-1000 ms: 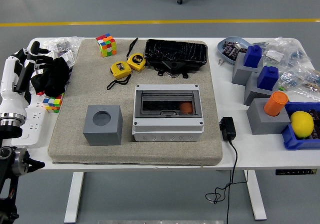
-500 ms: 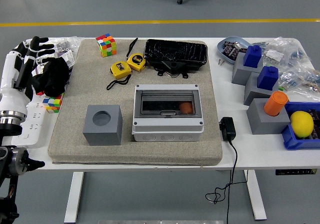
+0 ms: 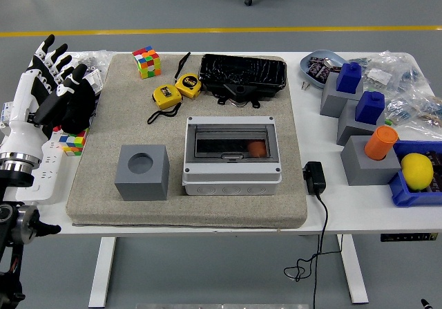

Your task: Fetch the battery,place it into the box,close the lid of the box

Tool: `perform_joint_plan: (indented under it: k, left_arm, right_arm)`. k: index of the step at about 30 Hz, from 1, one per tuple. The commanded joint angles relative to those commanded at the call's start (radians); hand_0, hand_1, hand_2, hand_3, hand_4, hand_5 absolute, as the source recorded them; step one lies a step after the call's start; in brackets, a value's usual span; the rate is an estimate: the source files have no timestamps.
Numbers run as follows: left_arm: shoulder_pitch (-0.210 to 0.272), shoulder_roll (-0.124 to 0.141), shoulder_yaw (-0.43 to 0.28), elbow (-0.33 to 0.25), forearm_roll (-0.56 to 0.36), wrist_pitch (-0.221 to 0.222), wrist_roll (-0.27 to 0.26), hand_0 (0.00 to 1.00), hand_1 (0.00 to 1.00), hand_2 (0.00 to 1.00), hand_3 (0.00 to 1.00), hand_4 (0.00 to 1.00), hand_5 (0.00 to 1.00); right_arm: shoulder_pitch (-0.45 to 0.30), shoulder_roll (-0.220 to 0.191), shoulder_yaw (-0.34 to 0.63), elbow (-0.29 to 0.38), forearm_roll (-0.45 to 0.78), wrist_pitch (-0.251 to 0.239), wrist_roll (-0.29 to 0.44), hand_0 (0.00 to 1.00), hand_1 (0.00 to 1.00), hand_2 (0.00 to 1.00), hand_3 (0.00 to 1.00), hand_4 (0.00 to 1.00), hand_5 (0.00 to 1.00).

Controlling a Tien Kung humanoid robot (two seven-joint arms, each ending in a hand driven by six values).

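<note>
The grey box [image 3: 232, 176] stands in the middle of the beige mat [image 3: 103, 205] with its clear lid [image 3: 231, 141] down. An orange battery [image 3: 256, 148] shows through the lid, inside the box at the right. My left hand [image 3: 61, 74] hangs over the table's left edge, far left of the box, with its fingers spread and holding nothing. The right arm is out of view but for a fingertip at the bottom right edge.
A grey block with a round hole [image 3: 143, 172] sits left of the box. Two yellow tape measures [image 3: 176, 89], a colour cube [image 3: 147, 61] and a black tray [image 3: 243, 74] lie behind. Grey blocks with blue and orange pieces [image 3: 369, 150], a lemon [image 3: 416, 170] and a charger [image 3: 314, 178] are at the right.
My left hand has lifted and its fingers have spread upward. The box, lid and battery have not moved.
</note>
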Motion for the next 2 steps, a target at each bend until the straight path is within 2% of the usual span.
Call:
perform_joint_plan:
  k: [2]
  left_arm:
    - [0.002, -0.002, 0.001, 0.0, -0.006, 0.002, 0.003, 0.855, 0.951, 0.998, 0.998, 0.998, 0.633]
  right_arm:
    - [0.001, 0.001, 0.0, 0.0, -0.004, 0.0, -0.003, 0.768, 0.745, 0.782, 0.897, 0.998, 0.998]
